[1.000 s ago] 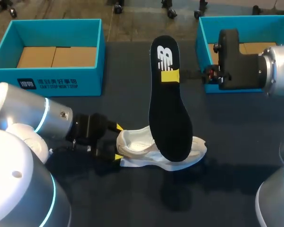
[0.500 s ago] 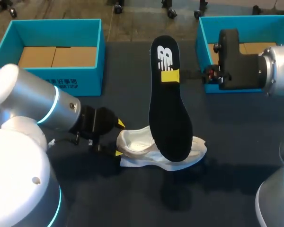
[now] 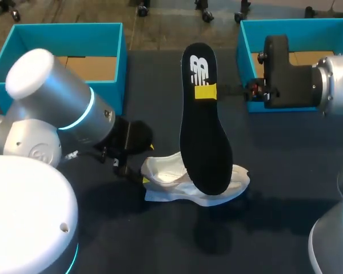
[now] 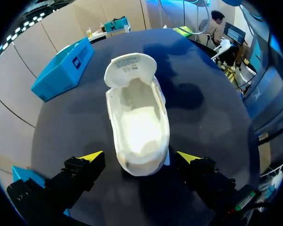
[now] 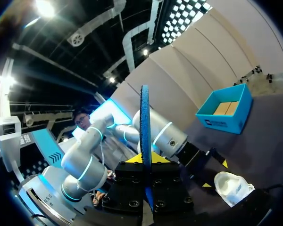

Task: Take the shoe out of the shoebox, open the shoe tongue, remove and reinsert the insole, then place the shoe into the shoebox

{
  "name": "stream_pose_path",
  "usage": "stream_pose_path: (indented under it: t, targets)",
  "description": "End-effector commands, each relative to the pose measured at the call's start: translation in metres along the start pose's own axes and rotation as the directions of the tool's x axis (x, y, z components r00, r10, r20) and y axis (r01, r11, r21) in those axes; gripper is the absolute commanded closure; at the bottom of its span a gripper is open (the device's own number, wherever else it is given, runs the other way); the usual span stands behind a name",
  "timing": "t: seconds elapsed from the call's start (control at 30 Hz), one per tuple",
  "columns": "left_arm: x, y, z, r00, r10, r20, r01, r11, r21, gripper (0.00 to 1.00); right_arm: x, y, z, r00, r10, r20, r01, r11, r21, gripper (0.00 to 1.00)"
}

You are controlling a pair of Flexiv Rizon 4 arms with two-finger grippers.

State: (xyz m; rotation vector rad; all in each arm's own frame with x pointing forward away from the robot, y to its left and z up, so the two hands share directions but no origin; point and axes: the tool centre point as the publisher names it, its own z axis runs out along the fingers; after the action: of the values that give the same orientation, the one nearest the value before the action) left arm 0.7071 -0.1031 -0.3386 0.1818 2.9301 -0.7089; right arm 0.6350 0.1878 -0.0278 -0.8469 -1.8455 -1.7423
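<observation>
Black foam insole [image 3: 204, 131] pinched aloft by right gripper [image 5: 145, 160]; left gripper [image 4: 139, 157], spread, flanks white fabric shoe [image 4: 138, 125] at heel. Reinsertion seemingly next: align toe-first.

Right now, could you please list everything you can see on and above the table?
shoe: one, white, lying on the table near the middle, tongue pulled open, no insole inside.
insole: one, black with a white mark, held up in the air above the shoe.
boxes: two, teal, at the far edge of the table; one on the left, one on the right, brown card showing inside.
table: one, dark.
left gripper: one, black with yellow tips, open, a finger on either side of the shoe's heel.
right gripper: one, black with yellow tips, shut on the insole, up near the right box.
</observation>
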Motion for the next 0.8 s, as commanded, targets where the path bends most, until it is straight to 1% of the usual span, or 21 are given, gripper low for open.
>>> stream_pose_path:
  t: [0.03, 0.57, 0.6, 0.63, 0.73, 0.8]
  targets:
    - [0.0002, -0.0030, -0.0002, 1.000, -0.001, 0.002, 0.001, 0.995, -0.103, 0.00, 0.0001, -0.0011, 0.0016, 1.000, 0.001, 0.003, -0.001, 1.000, -0.001, 1.00]
    - [0.0002, -0.0030, -0.0002, 1.000, -0.001, 0.002, 0.001, 0.995, -0.103, 0.00, 0.0001, -0.0011, 0.0016, 1.000, 0.001, 0.003, -0.001, 1.000, -0.001, 1.00]
    - [0.0014, -0.0042, -0.0003, 1.000, 0.005, 0.000, -0.005, 0.990, -0.140, 0.00, 0.0001, -0.0011, 0.0016, 1.000, 0.001, 0.003, -0.001, 1.000, -0.001, 1.00]
    - [0.0023, -0.0060, -0.0010, 0.999, 0.006, -0.034, -0.011, 0.988, -0.156, 0.00, 0.0001, -0.0011, 0.0016, 1.000, 0.001, 0.003, -0.001, 1.000, -0.001, 1.00]
    - [0.0048, -0.0090, -0.0052, 1.000, 0.014, -0.008, -0.015, 0.982, -0.187, 0.00, 0.0001, -0.0011, 0.0016, 1.000, 0.001, 0.003, -0.001, 1.000, -0.001, 1.00]
    - [0.0085, -0.0095, -0.0073, 0.999, 0.030, -0.032, -0.036, 0.977, -0.212, 0.00, 0.0001, -0.0011, 0.0016, 1.000, 0.001, 0.003, -0.001, 1.000, -0.001, 1.00]
